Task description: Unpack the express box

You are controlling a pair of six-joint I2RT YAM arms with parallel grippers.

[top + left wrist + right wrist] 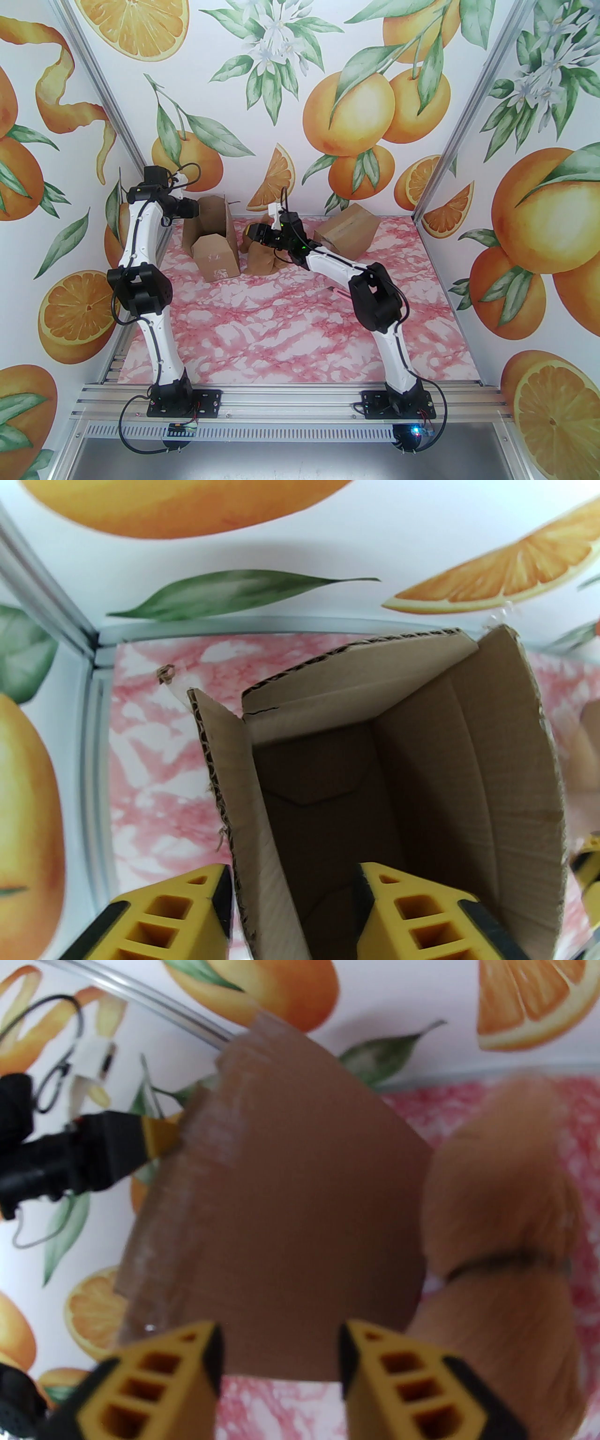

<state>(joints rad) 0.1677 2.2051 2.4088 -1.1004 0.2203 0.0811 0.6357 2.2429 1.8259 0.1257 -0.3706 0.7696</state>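
Two cardboard boxes sit toward the far edge of the pink marbled surface in the top view. The open express box stands left of centre in the frame with its flaps raised. A closed box lies askew near the back wall, right of centre. Between them, just beside the open box's right wall, rests a tan fuzzy object.

The left arm's jaws sit at the upper left corner of the express box. In the left wrist view the yellow fingers stand well apart and straddle the box's left flap, one outside it and one over the box's inside. The flap is close to the outer finger and a clear gap separates it from the inner one, so nothing is clamped.

The right arm's jaws sit at the box's right side, above the tan object. In the right wrist view its fingers are also spread wide and hold nothing. The box's brown side panel lies ahead of them. The tan object, with a dark band around it, is at the right of the frame.
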